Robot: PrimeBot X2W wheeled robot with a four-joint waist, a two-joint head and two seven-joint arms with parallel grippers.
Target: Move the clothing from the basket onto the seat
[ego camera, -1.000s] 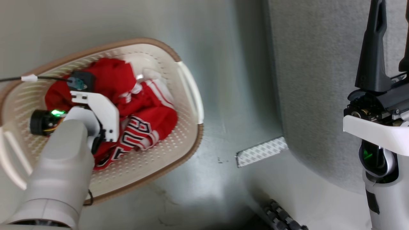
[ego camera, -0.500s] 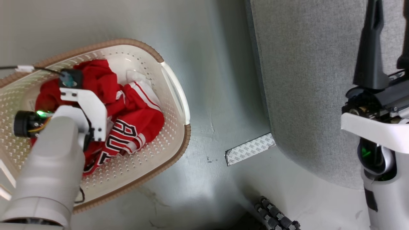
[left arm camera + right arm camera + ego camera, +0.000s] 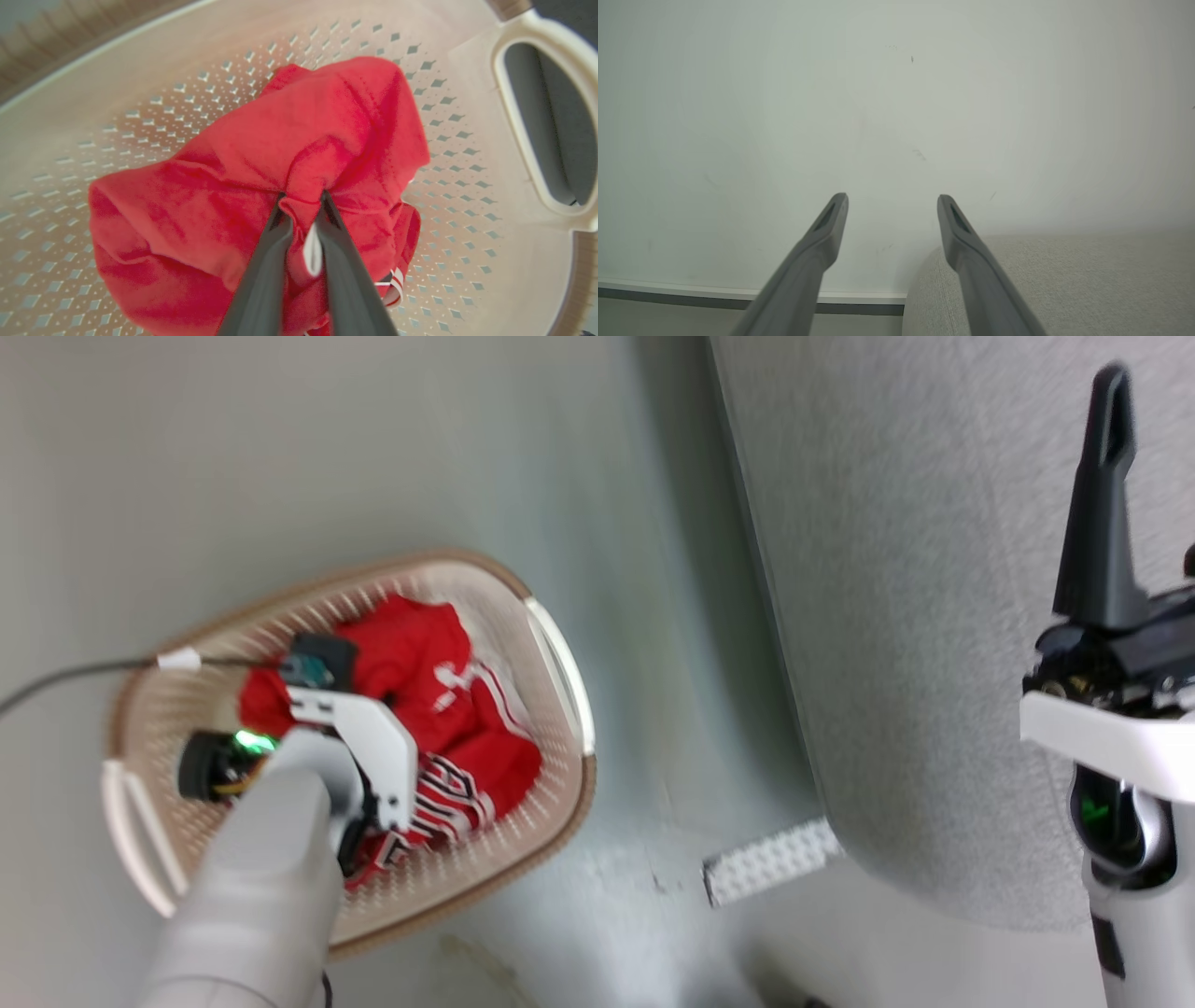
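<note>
The cream basket [image 3: 558, 665] with a brown rim stands on the floor at the lower left. Red clothing [image 3: 420, 653] with white trim lies bunched inside it. My left arm reaches down into the basket, and its wrist hides the fingers in the head view. In the left wrist view my left gripper [image 3: 301, 199] is shut on a raised fold of the red clothing [image 3: 303, 130], above the perforated basket [image 3: 140, 70] bottom. My right gripper [image 3: 892, 198] is open and holds nothing, up beside the grey seat [image 3: 915, 616]. The seat's edge [image 3: 1064, 280] is just below it.
A white patterned strip [image 3: 770, 859] lies on the grey floor by the seat's corner. A black cable with a white tag [image 3: 177, 661] crosses the basket's far rim. The right wrist view faces a pale wall with a baseboard [image 3: 738, 294].
The head camera has shifted and drawn back, so the basket looks smaller and lower. The left arm stays in the basket over the clothing. The right gripper stays open.
</note>
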